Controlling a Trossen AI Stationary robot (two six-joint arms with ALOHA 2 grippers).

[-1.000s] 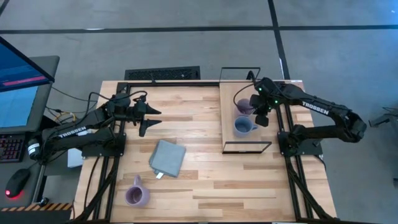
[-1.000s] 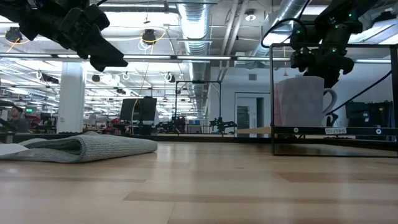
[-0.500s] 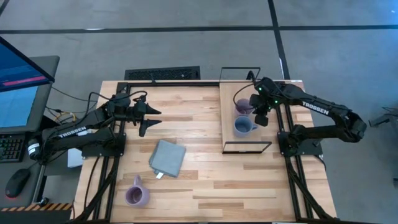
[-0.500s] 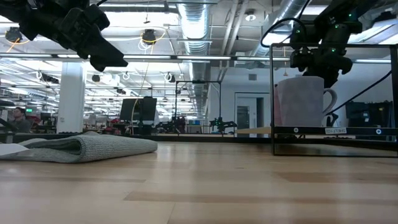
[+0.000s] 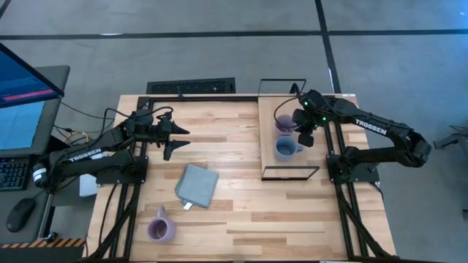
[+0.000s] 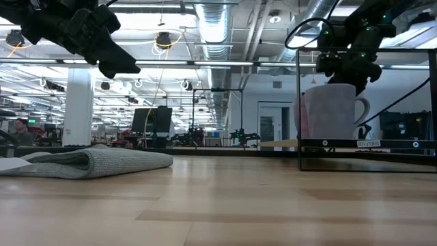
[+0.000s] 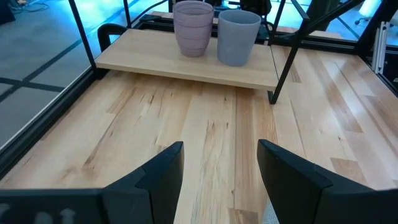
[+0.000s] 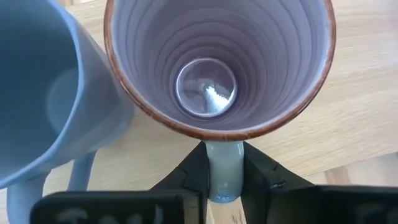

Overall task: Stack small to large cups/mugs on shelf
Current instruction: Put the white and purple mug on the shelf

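The shelf [image 5: 272,157] stands at the table's right side. On it stand a pale lavender mug [image 5: 284,123] and, nearer the front, a blue-grey mug [image 5: 285,148]; both also show in the left wrist view [image 7: 194,28] [image 7: 238,37]. My right gripper [image 5: 303,133] is over the shelf's right side, shut on the lavender mug [image 8: 217,62]. A second lavender mug [image 5: 159,228] stands on the table near the front left. My left gripper [image 5: 175,139] hangs open and empty above the table's left half. My right gripper pinches the lavender mug's handle [image 8: 222,163] between its two fingers [image 8: 194,174]. The fingers come slanting down from above and from the table's right. The mug is upright, mouth up, over the shelf board, close beside the blue-grey mug [image 8: 43,93].
A folded grey cloth [image 5: 197,184] lies on the table left of the middle, also in the low view [image 6: 89,162]. The shelf's black wire frame [image 6: 298,109] rises around the board. Bare tabletop lies between the cloth and the shelf.
My right gripper has shifted a little toward the table's left and far side with the lavender mug, staying shut on its handle. In the low view the mug's edge now shows to the left of the blue-grey mug.
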